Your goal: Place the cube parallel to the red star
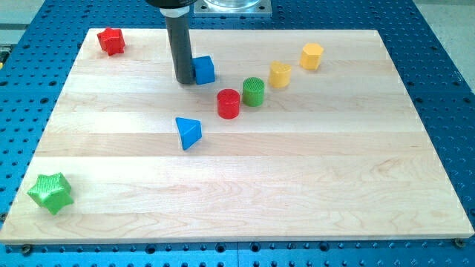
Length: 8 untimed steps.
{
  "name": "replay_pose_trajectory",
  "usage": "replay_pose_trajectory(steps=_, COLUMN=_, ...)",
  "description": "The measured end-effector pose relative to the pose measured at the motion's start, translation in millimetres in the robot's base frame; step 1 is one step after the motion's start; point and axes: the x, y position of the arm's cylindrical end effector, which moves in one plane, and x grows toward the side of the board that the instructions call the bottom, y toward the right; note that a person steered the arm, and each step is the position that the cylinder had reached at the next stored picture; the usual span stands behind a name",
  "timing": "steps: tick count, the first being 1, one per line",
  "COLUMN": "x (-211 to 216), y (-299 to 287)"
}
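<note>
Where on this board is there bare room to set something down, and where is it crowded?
Bare: the view's right and bottom, below the blue triangle and right of the green star. Crowded: the top middle, where my tip touches the blue cube near the red cylinder.

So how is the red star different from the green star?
The red star sits at the board's top left corner; the green star sits at the bottom left corner. The red star looks smaller in the view than the green star. My tip is closer to the red star, touching the blue cube's left side. Both are star-shaped.
</note>
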Motion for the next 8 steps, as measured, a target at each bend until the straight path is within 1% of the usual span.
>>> replay_pose_trajectory(steps=1, x=19, y=0)
replay_pose_trajectory(steps=2, x=-22, y=21)
replay_pose_trajectory(steps=3, x=4, y=28)
replay_pose_trajectory(steps=4, x=-34, y=82)
replay_pose_trajectory(steps=5, x=-72, y=81)
replay_pose_trajectory(steps=6, x=-76, y=96)
replay_pose_trajectory(steps=7, x=-107, y=119)
replay_pose_trajectory(steps=8, x=-118, y=99)
